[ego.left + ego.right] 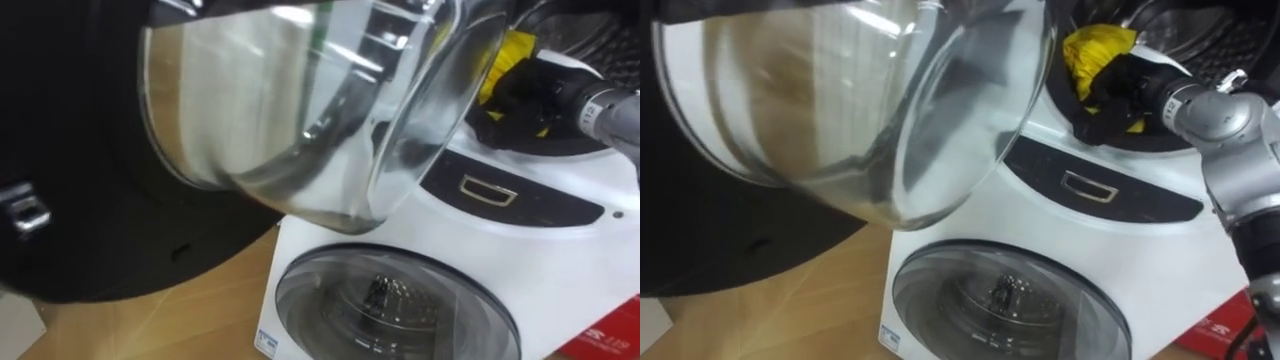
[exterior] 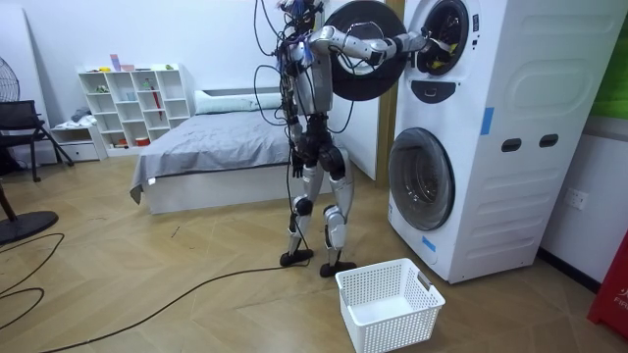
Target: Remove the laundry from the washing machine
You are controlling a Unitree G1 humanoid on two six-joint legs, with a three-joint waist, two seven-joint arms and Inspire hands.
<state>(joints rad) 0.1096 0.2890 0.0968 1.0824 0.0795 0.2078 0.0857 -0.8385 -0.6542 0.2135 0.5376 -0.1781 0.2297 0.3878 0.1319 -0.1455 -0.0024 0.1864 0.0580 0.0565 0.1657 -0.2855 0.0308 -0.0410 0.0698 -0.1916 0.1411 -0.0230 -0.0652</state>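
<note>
Clutching yellow cloth, curled right robot hand.

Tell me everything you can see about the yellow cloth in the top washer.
The yellow cloth is a bright, crumpled bundle of soft-looking fabric; which garment it is, I cannot tell. It lies at the front rim of the upper drum. The robot's black right hand curls round it, covering its lower part.

The open door of the upper washing machine hangs left of its drum, where the right hand holds a garment. A laundry basket sits on the floor before the lower machine (the bed is behind the robot).
</note>
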